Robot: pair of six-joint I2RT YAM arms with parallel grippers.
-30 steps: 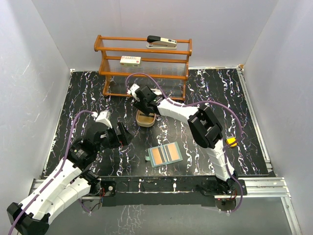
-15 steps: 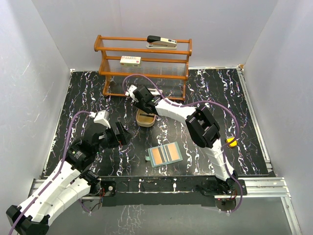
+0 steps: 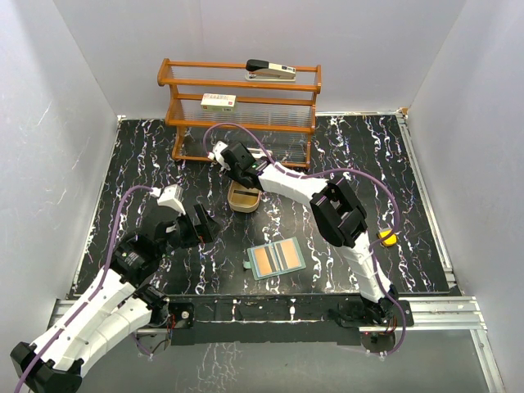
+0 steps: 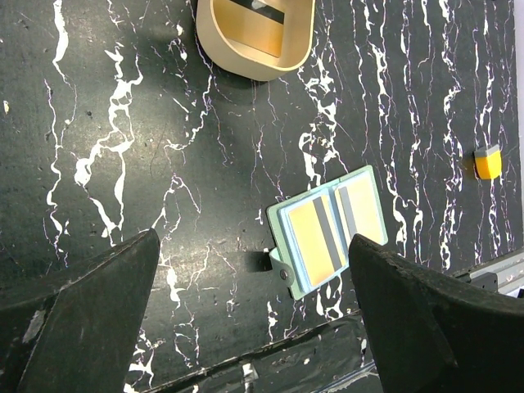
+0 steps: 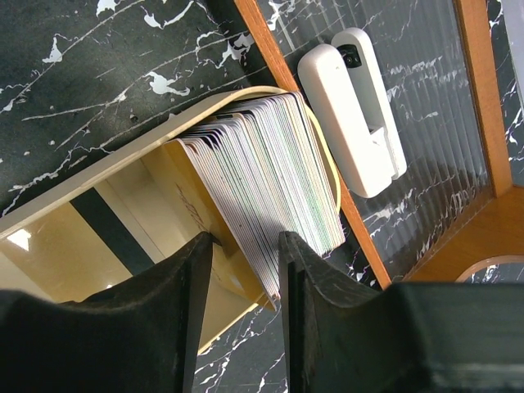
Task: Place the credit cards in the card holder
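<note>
Right gripper (image 5: 246, 246), narrowly parted, straddles the credit cards (image 5: 262, 180) stacked in the tan tray (image 5: 139, 176); whether it pinches, I cannot tell; peel off one card only; card holder (image 4: 332, 229) lies open nearside of tray; left gripper (image 4: 254, 246) gapes wide.

In the tray (image 4: 254, 70) stand the credit cards (image 5: 262, 180) — behind the card holder (image 3: 277, 259), before the rack (image 3: 237, 124).
</note>
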